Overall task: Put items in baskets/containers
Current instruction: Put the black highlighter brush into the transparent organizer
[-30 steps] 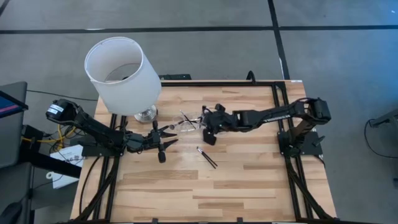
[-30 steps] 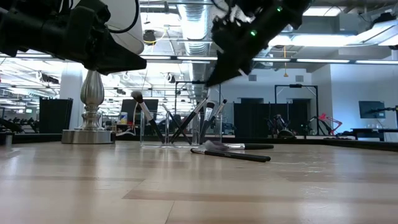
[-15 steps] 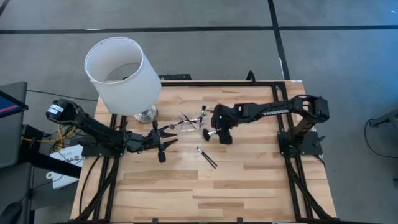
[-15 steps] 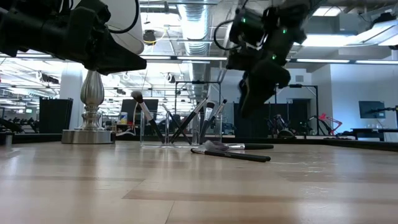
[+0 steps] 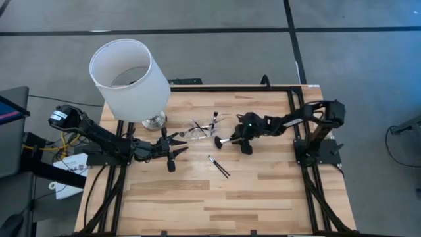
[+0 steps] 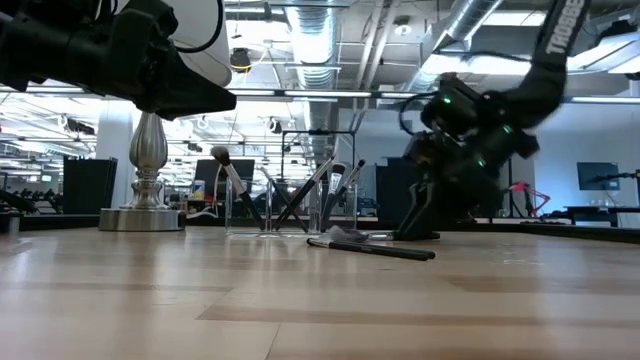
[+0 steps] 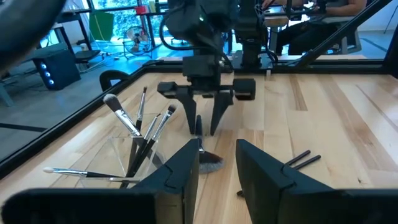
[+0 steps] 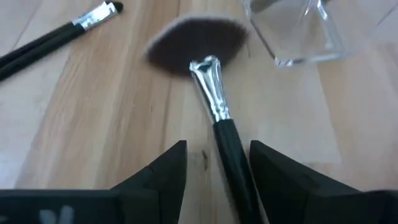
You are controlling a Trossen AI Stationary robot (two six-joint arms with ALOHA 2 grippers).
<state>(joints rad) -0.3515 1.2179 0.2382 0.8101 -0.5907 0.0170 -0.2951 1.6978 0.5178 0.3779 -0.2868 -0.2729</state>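
A fan-shaped brush [image 8: 198,38] lies flat on the wooden table [image 5: 263,191], its black handle [image 8: 231,155] pointing toward the right arm. My right gripper [image 8: 217,155] is low over it, open and pointing down, with one finger on each side of the handle [image 7: 199,124]; I see no touch. The clear holder [image 5: 200,128] stands just left of the brush and has several brushes [image 6: 290,200] leaning in it. My left gripper [image 5: 177,145] hovers open near the holder with nothing between its fingers [image 7: 186,168].
Two thin brushes [image 5: 218,166] lie side by side on the table, nearer the front than the holder. A lamp with a big white shade [image 5: 128,79] and a silver base [image 6: 148,215] stands at the far left. The wood toward the front is bare.
My right gripper has left the spot above the holder. It has gone toward the table's right edge and down, and now stands low over the fan brush's handle. The brushes and the holder have stayed put.
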